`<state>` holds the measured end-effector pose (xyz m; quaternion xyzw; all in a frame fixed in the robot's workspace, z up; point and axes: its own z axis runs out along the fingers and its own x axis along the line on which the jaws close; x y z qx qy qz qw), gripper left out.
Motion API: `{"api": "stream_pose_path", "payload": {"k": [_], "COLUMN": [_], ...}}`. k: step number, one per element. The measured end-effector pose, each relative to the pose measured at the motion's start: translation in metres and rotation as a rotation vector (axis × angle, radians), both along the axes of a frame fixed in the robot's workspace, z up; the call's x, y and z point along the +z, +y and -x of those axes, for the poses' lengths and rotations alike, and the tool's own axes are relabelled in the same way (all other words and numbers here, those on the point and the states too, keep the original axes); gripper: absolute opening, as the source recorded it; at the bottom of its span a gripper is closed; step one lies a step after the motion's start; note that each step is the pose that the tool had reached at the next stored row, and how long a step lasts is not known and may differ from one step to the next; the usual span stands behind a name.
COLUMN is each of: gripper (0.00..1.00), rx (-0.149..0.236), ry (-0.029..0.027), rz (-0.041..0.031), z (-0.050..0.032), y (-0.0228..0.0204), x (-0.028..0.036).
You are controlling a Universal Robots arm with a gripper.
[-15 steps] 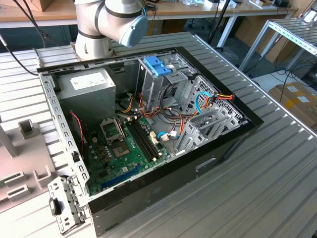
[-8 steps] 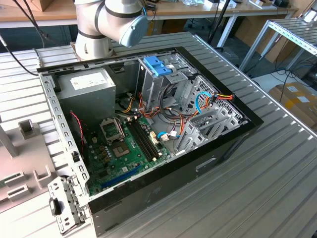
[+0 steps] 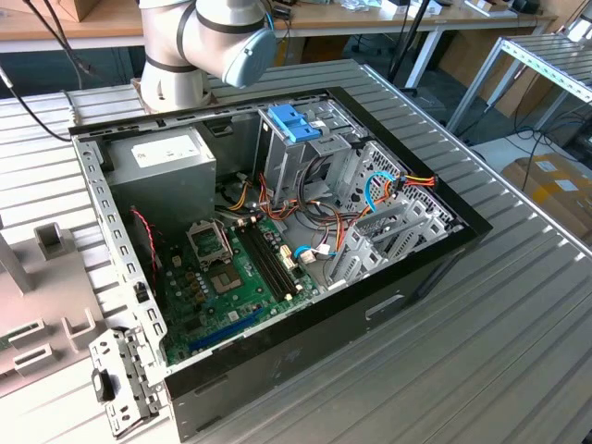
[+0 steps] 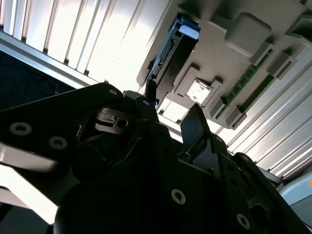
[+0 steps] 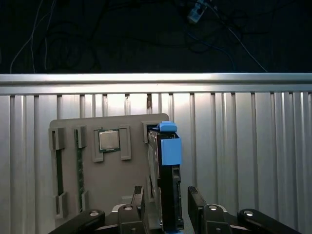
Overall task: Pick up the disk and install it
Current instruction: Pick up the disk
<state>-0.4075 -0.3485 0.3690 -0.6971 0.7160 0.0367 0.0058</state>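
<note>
The disk (image 5: pixel 165 185) stands on edge in a slot of a grey parts tray (image 5: pixel 112 180), its dark body framed in blue, with a bright blue end tab (image 5: pixel 170 148) on top. In the first wrist view my gripper (image 5: pixel 166 202) is open and straddles the disk. One dark fingertip (image 5: pixel 139 197) sits on each side with a small gap to the rails. In the second wrist view the disk (image 4: pixel 174 46) lies just beyond my gripper (image 4: pixel 173 105). The open computer case (image 3: pixel 277 222) fills the middle of the exterior view.
The tray also holds a square processor chip (image 5: pixel 108 140) and green memory sticks (image 5: pixel 58 165) in side slots. It rests on a ribbed metal table (image 5: pixel 243 161). Inside the case are a pale-blue latch (image 3: pixel 294 120), a metal drive cage (image 3: pixel 388 217), the motherboard (image 3: pixel 231 277) and loose cables.
</note>
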Motion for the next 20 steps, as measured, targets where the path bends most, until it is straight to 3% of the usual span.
{"api": "stream_pose_path", "payload": {"k": [14, 17, 20], "gripper": [0.48, 0.48, 0.48], "rx": [0.000, 0.000, 0.000], "ry": [0.0001, -0.0001, 0.0001], "rz": [-0.0146, -0.0268, -0.0338], "z": [0.0050, 0.0058, 0.0068], "y": [0.0005, 0.0005, 0.0005], "x": [-0.0085, -0.0109, -0.0128]}}
